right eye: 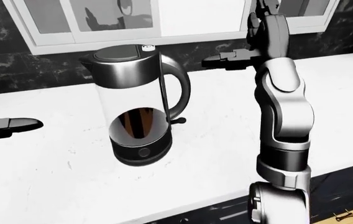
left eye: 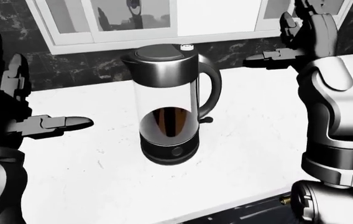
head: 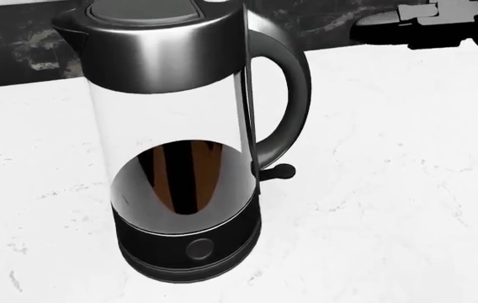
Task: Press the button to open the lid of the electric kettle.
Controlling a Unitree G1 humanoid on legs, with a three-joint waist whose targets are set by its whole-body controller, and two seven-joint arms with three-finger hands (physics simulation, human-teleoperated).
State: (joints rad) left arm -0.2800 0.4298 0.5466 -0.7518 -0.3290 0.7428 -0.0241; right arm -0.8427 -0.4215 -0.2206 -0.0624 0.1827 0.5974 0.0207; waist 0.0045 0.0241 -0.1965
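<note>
Near edge of the white marbled desk (left eye: 238, 154): dark fascia shows below it at the bottom right of both eye views.

Left hand (left eye: 15, 116) at the left of the left-eye view, raised above the desk's left part. Fingers spread wide, holding nothing; one finger (left eye: 65, 123) juts level toward the kettle, with a clear gap between its tip and the glass.

Electric kettle (left eye: 169, 107) stands upright on the desk, about midway between near edge and far edge, left of centre in the right-eye view. Black base with a round knob (head: 199, 248) facing the camera; clear glass body with a dark orange-brown reflection low inside; brushed metal collar above. Black loop handle (head: 285, 88) on the right side; a small black lever (head: 281, 171) sticks out at its foot. Lid (left eye: 161, 53) dark, sitting closed and flat. Small white button (left eye: 187, 46) at the lid's right rim, above the handle top; nothing touches it.

Right arm (right eye: 282, 112) rises from the bottom right, forearm nearly vertical. Right hand (left eye: 300, 42) is up high, well right of the kettle and beyond it. Fingers open, empty; one finger (left eye: 266, 59) points left toward the handle side, well apart from it.

Far edge of the desk meets a dark marbled wall strip (left eye: 83, 70); above it a white-framed window (left eye: 133, 18).
</note>
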